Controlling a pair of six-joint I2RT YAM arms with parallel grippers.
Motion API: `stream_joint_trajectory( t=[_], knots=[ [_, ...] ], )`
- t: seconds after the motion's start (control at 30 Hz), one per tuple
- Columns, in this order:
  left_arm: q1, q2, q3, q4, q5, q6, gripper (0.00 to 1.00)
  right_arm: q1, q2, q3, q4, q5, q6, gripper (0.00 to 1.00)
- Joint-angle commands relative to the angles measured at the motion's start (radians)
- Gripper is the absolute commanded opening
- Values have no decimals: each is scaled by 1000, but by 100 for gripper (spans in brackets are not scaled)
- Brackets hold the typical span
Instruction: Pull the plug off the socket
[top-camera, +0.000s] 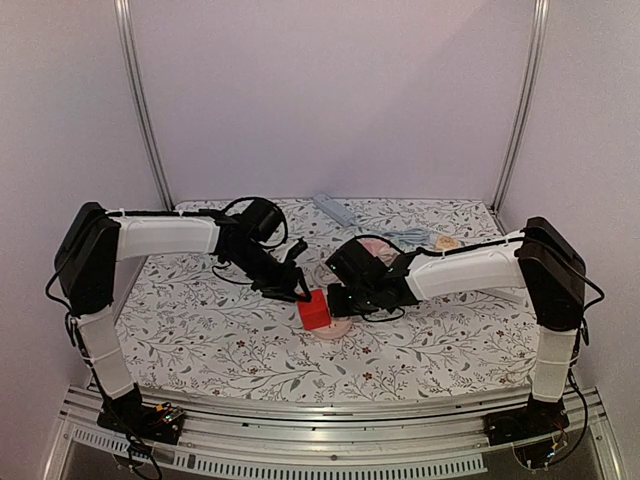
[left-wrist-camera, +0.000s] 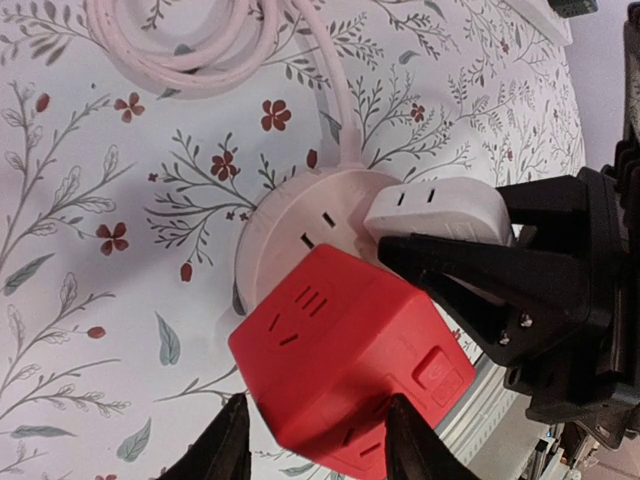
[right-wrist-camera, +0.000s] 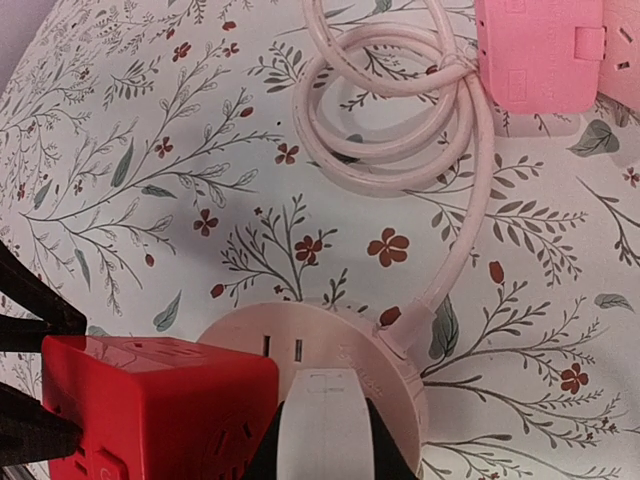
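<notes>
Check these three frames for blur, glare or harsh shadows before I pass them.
Top view: soft, even light, slightly hazy, no glare. Left wrist view: the red plug is sharp, and a soft shadow lies on the cloth left of the round socket. Right wrist view: the white plug at the bottom edge is out of focus, and the pink cube looks slightly washed out.
</notes>
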Motion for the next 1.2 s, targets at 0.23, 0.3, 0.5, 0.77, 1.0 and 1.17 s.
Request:
stream_joint_trajectory(
  t=[0.23,0.3,0.5,0.77,1.0,1.17],
  knots=[
    [-7,-44,-37,-27,-134,82,68,6,-26,13,26,-100,-9,0],
    [-7,-93,-60,0,-132,108,81,-3,-20,10,40,-135,-17,0],
    [-35,-191,-94,36,-148,214,93,-27,-24,2,62,-209,-52,0],
    [-167,-163,-83,-24,-294,336,93,-54,-22,0,81,-300,-71,0],
    [-178,-87,-46,-58,-321,314,92,-55,-22,0,90,-320,-71,0],
    [-183,-87,-45,-60,-401,305,92,-56,-16,0,94,-333,-72,0]
  ],
)
